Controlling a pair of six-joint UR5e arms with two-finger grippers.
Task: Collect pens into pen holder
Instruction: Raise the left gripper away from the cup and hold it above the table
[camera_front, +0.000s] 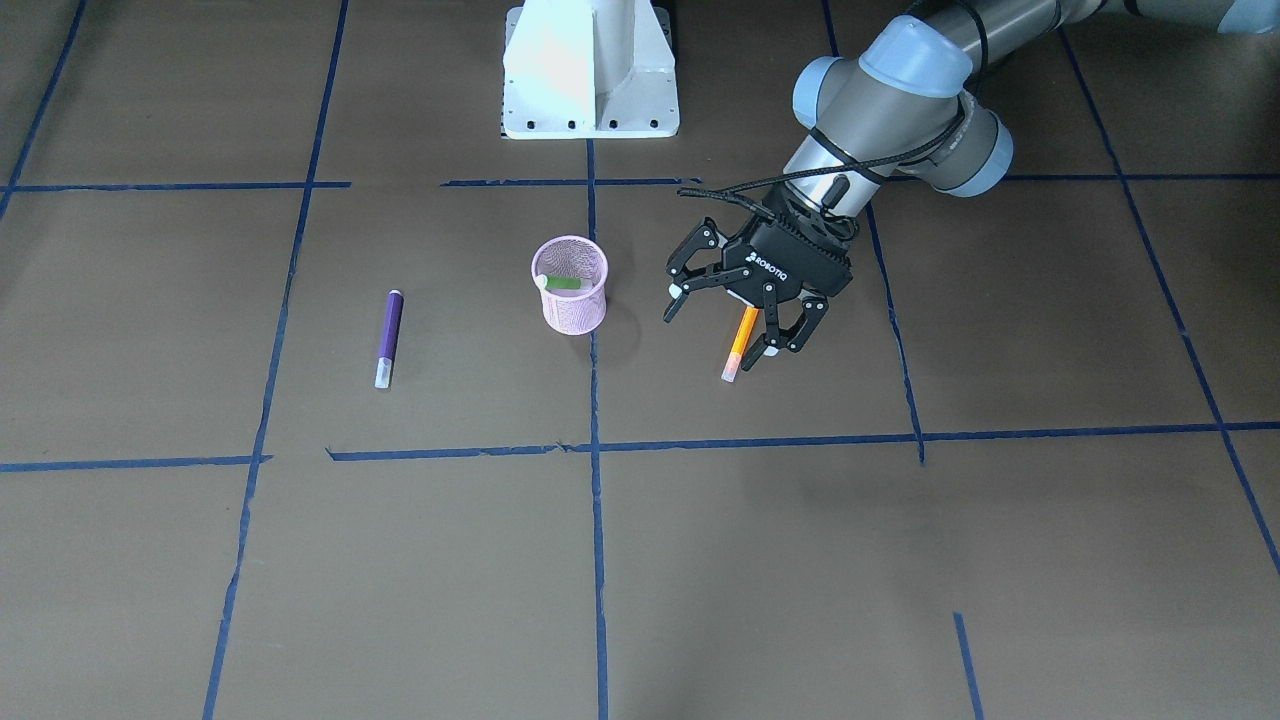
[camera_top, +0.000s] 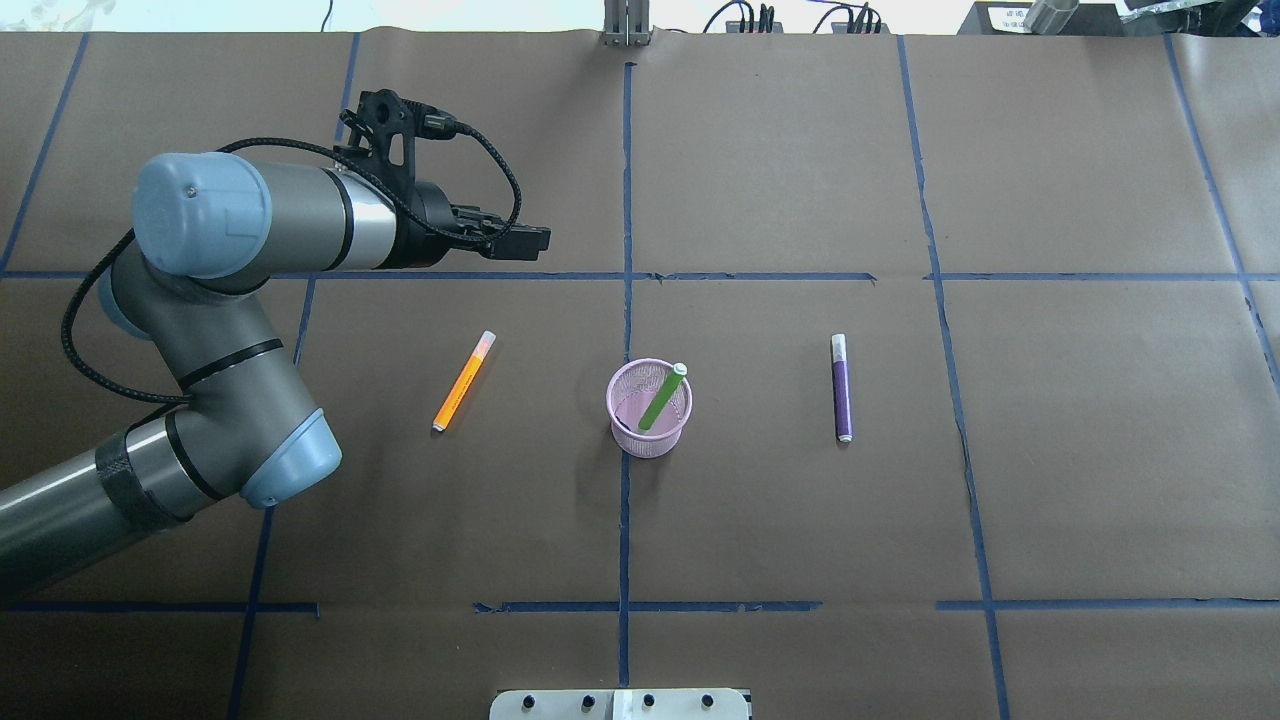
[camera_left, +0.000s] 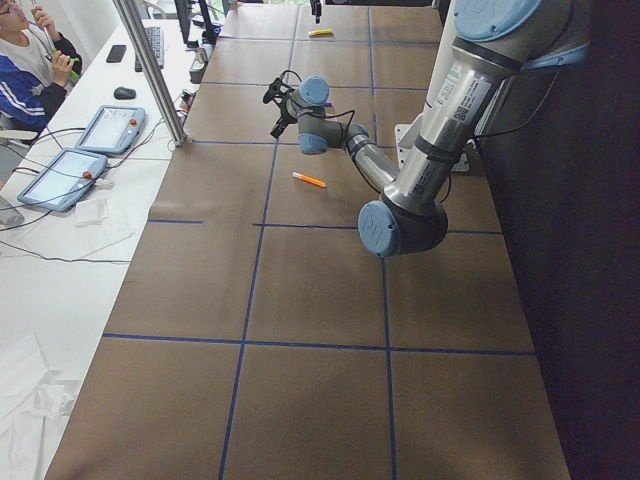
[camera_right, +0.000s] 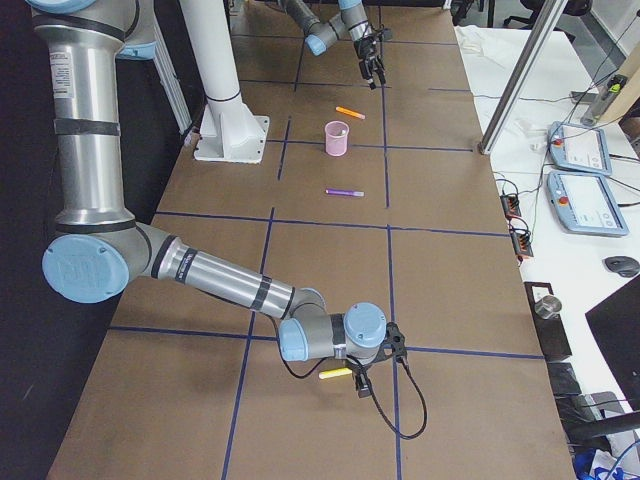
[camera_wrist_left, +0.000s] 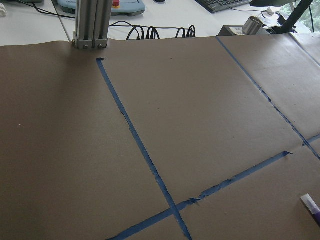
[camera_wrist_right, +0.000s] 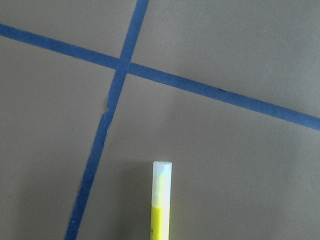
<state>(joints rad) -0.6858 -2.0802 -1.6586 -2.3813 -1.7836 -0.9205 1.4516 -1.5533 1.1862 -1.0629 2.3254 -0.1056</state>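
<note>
Left gripper, jaws wide (wrist tilted downward), hovers near orange pen.

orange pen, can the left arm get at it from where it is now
Probably yes. The left gripper is open and hovers close to the orange pen, which lies flat on the table, well apart from the pen holder with nothing on or against it.

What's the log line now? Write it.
green pen: in pen holder | orange pen, purple pen: on table | left end effector: open
</note>
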